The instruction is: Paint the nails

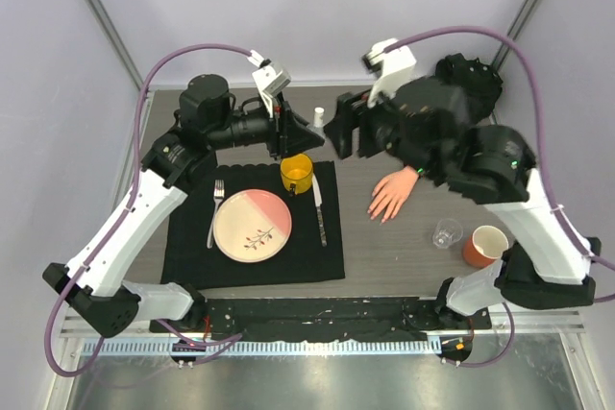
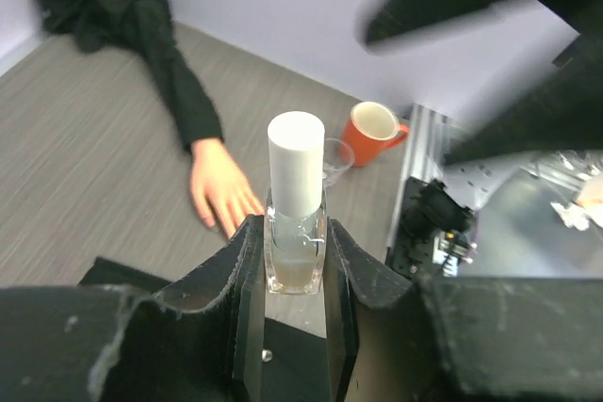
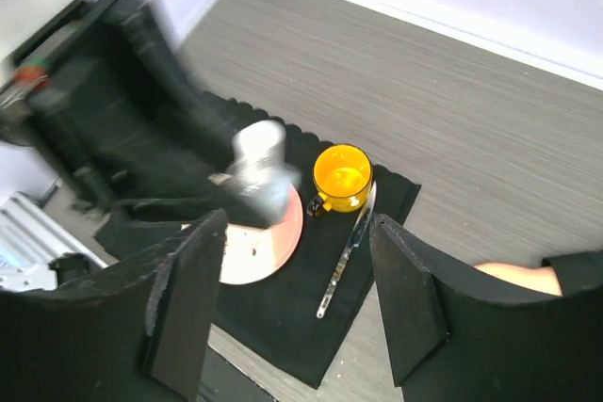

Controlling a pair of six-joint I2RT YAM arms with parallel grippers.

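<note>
The pale mannequin hand [image 1: 392,194] lies palm down right of the black placemat, its black sleeve running back to the right. Its nails are too small to make out. The hand also shows in the left wrist view [image 2: 222,193]. My left gripper [image 2: 296,244] is shut on a small clear bottle [image 2: 296,233] with a white cap, held above the back of the mat [image 1: 293,133]. My right gripper [image 3: 297,223] is open and empty, raised just right of the left one [image 1: 344,132] and facing it. The bottle's cap appears blurred in the right wrist view [image 3: 259,152].
A black placemat [image 1: 192,247] holds a pink plate [image 1: 252,225], fork [image 1: 216,210], knife [image 1: 318,210] and yellow mug [image 1: 297,173]. A clear glass [image 1: 446,233] and orange mug [image 1: 485,246] stand near right. A small white item [image 1: 319,114] is held in my left gripper.
</note>
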